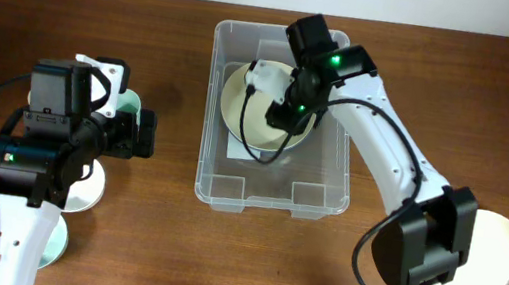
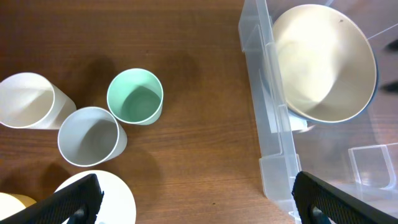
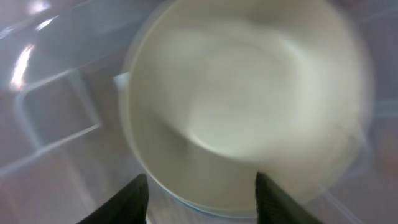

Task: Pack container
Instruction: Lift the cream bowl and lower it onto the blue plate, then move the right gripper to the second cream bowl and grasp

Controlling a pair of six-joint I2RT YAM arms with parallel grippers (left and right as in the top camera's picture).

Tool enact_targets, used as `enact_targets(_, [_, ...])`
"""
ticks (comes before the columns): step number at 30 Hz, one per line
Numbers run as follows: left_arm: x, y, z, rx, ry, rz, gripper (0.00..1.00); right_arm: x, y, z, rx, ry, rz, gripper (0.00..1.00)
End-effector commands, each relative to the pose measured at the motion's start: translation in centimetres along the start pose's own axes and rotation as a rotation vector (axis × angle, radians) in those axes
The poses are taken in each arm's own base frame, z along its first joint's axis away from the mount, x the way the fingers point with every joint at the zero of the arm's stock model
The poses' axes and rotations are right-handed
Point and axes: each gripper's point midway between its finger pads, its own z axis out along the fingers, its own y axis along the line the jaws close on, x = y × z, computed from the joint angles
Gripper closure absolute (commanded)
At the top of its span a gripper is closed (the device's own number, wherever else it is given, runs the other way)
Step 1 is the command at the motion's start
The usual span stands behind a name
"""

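The clear container (image 1: 319, 195) stands at the table's middle. A cream bowl (image 1: 251, 112) lies tilted inside its far half. My right gripper (image 1: 284, 115) hangs just over the bowl's rim. In the blurred right wrist view the fingers (image 3: 202, 196) are about half open, with the bowl (image 3: 249, 93) filling the frame and the container floor (image 3: 56, 118) to the left. My left gripper (image 1: 144, 134) is open and empty over bare table, left of the container. In the left wrist view its fingers (image 2: 199, 202) frame the wood, with the container wall (image 2: 270, 124) and the bowl (image 2: 323, 62) at right.
A large cream bowl (image 1: 504, 266) sits at the right edge, behind the right arm's base. Left of the container stand a mint cup (image 2: 135, 96), a grey cup (image 2: 91, 135), a white cup (image 2: 28, 99) and a white dish (image 2: 121, 199).
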Motion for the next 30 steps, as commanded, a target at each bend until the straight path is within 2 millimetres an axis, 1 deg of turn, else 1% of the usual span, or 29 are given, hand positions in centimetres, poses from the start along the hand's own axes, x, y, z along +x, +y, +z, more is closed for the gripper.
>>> enact_targets(1, [-0.7,-0.2,-0.4,0.016,-0.017,-0.007,0.00,1.2,-7.7,-10.9,0.431,-0.066,0.466,0.46])
enact_targets(2, [-0.7,-0.2,-0.4,0.016,-0.017,-0.007,0.00,3.0,-9.6,-13.5,0.537,-0.073,0.621,0.44])
enact_targets(3, [-0.7,-0.2,-0.4,0.016,-0.016,-0.007,0.00,4.1,-10.3,-14.7,0.580,-0.078,0.699,0.42])
enact_targets(4, [-0.7,-0.2,-0.4,0.016,-0.016,-0.007,0.00,6.9,-11.8,-17.2,0.654,-0.100,0.892,0.22])
enact_targets(5, [-0.7,-0.2,-0.4,0.016,-0.016,-0.007,0.00,9.4,-12.4,-18.7,0.683,-0.117,1.051,0.20])
enact_targets(6, [-0.7,-0.2,-0.4,0.016,-0.016,-0.007,0.00,12.2,-12.8,-19.7,0.701,-0.115,1.207,0.19])
enact_targets(7, [-0.7,-0.2,-0.4,0.016,-0.016,-0.007,0.00,14.5,-12.9,-20.3,0.714,-0.101,1.325,0.18])
enact_targets(8, [-0.7,-0.2,-0.4,0.016,-0.016,-0.007,0.00,17.3,-12.8,-20.8,0.729,-0.073,1.465,0.10])
enact_targets(9, [-0.7,-0.2,-0.4,0.016,-0.016,-0.007,0.00,19.6,-12.5,-21.2,0.741,-0.045,1.569,0.01])
enact_targets(10, [-0.7,-0.2,-0.4,0.016,-0.017,-0.007,0.00,22.3,-12.1,-21.4,0.753,-0.002,1.691,0.01])
enact_targets(11, [-0.7,-0.2,-0.4,0.016,-0.017,-0.007,0.00,23.9,-11.7,-21.6,0.752,0.023,1.761,0.01])
enact_targets(12, [-0.7,-0.2,-0.4,0.016,-0.018,-0.007,0.00,26.4,-11.0,-21.6,0.732,0.067,1.862,0.01])
enact_targets(13, [-0.8,-0.2,-0.4,0.016,-0.019,-0.007,0.00,27.9,-10.5,-21.5,0.714,0.095,1.919,0.01])
enact_targets(14, [-0.8,-0.2,-0.4,0.016,-0.020,-0.007,0.00,30.7,-9.4,-21.1,0.678,0.158,2.023,0.01])
enact_targets(15, [-0.8,-0.2,-0.4,0.016,-0.020,-0.007,0.00,32.1,-8.9,-20.7,0.665,0.191,2.068,0.01])
enact_targets(17, [-0.8,-0.2,-0.4,0.016,-0.020,-0.007,0.00,33.6,-8.1,-19.9,0.634,0.233,2.115,0.01])
enact_targets(18, [-0.8,-0.3,-0.4,0.017,-0.020,-0.007,0.00,34.6,-7.6,-19.0,0.614,0.265,2.140,0.01])
enact_targets(21, [-0.8,-0.3,-0.4,0.017,-0.020,-0.007,0.00,36.8,-6.3,-16.8,0.587,0.347,2.179,0.01])
enact_targets(24, [-0.8,-0.3,-0.4,0.017,-0.019,-0.007,0.00,38.6,-4.7,-13.7,0.546,0.424,2.205,0.01])
enact_targets(30, [-0.8,-0.3,-0.4,0.017,-0.019,-0.007,0.00,41.1,-2.6,-7.9,0.523,0.476,2.211,0.01])
